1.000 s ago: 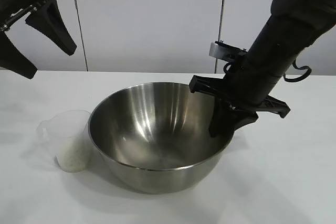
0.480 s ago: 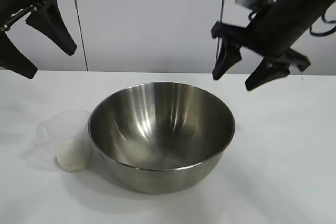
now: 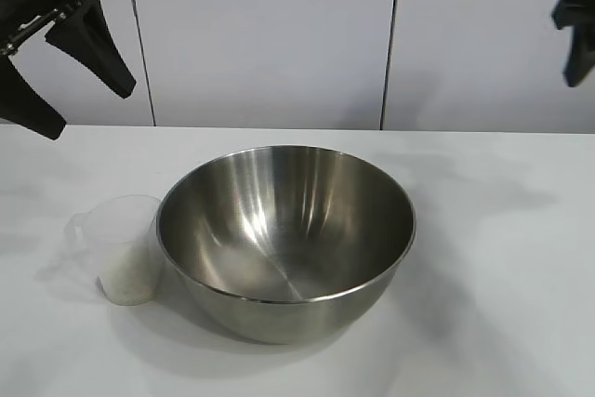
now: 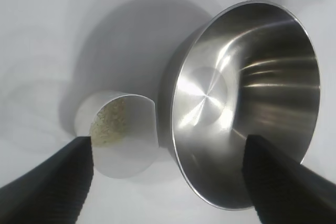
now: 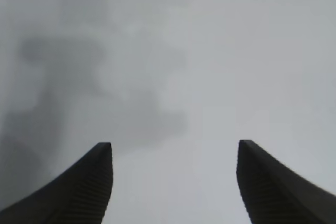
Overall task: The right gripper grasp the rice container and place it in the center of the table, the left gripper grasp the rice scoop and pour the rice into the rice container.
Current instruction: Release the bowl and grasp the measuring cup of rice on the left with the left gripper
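While set mid-table (image 3: 521, 323), rice container (image 3: 285, 239) sits empty, touching rice scoop (image 3: 121, 248) w/ rice (image 3: 128, 274) low inside. Left gripper (image 3: 74, 86) wide open, nothing held. Right gripper (image 5: 174, 153) spread, empty too.

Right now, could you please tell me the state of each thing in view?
rice container: upright on the table, empty, released.
rice scoop: upright beside the container, untouched.
rice: in the scoop, unpoured.
left tool: open, above the scoop and container.
right tool: open, empty, over bare table.

We are holding our left gripper (image 3: 82, 86) raised far left, jaws spread; our right gripper (image 5: 174, 153) is hanging far right, jaws apart.
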